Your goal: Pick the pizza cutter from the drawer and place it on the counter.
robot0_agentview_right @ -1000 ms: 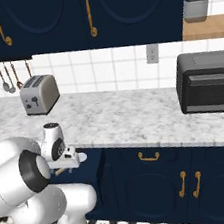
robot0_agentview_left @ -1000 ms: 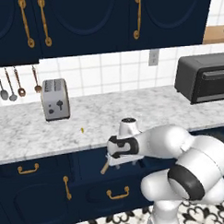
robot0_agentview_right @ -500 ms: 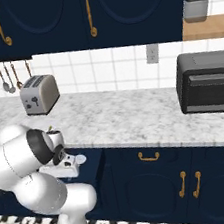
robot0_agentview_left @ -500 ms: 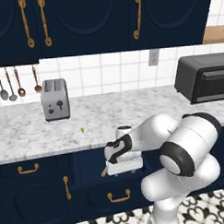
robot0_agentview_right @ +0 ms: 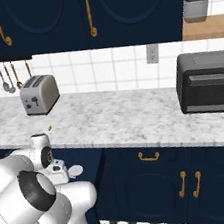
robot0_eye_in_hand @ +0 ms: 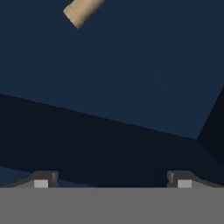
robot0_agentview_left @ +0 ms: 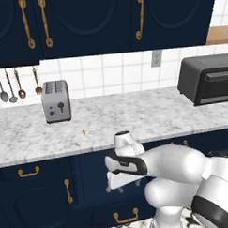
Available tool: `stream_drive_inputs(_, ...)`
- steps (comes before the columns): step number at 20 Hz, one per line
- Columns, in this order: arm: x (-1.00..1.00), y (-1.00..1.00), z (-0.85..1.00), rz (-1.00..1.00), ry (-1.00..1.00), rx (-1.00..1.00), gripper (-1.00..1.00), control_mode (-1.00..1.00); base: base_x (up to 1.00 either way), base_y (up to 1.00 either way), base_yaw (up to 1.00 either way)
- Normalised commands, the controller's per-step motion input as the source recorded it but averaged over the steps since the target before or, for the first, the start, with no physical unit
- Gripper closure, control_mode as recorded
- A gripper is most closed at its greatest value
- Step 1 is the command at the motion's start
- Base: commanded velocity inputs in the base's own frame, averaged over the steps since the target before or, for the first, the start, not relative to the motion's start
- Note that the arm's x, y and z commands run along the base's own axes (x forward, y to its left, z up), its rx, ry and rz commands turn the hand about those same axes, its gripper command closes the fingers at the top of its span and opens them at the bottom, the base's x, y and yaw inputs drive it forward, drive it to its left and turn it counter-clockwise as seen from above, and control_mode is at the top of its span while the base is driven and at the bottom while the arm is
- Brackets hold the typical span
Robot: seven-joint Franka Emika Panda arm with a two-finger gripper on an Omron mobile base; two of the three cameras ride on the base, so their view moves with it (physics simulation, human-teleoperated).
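We judge the reach step in hand; our two-finger gripper [robot0_eye_in_hand: 112,181], fingers apart and empty, looks into the navy-blue drawer [robot0_eye_in_hand: 131,65]; the pizza cutter's tan wooden handle [robot0_eye_in_hand: 82,10] lies ahead; next: advance, centre, close.

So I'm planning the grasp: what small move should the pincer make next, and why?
Probably shift the pincer toward the pizza cutter before descending. In the hand view its tan handle end sits at the top edge, off to one side of the open fingertips, with bare navy drawer floor between them, so closing now would likely grab nothing.
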Motion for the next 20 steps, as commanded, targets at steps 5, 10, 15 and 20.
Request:
stream_drive_inputs(5,0.43,0.09,0.35,-0.03,-0.14,0.01,-1.0,-1.0,0.0,0.0,0.0)
stream_drive_inputs(10,0.67,0.19,0.03,-0.1,-0.02,0.01,-1.0,-1.0,0.0,0.0,0.0)
stream_drive_inputs(15,0.68,0.11,-0.14,-0.12,0.0,0.0,-1.0,-1.0,0.0,0.0,0.0)
stream_drive_inputs(20,0.18,0.12,-0.35,-0.11,-0.02,0.0,-1.0,-1.0,0.0,0.0,0.0)
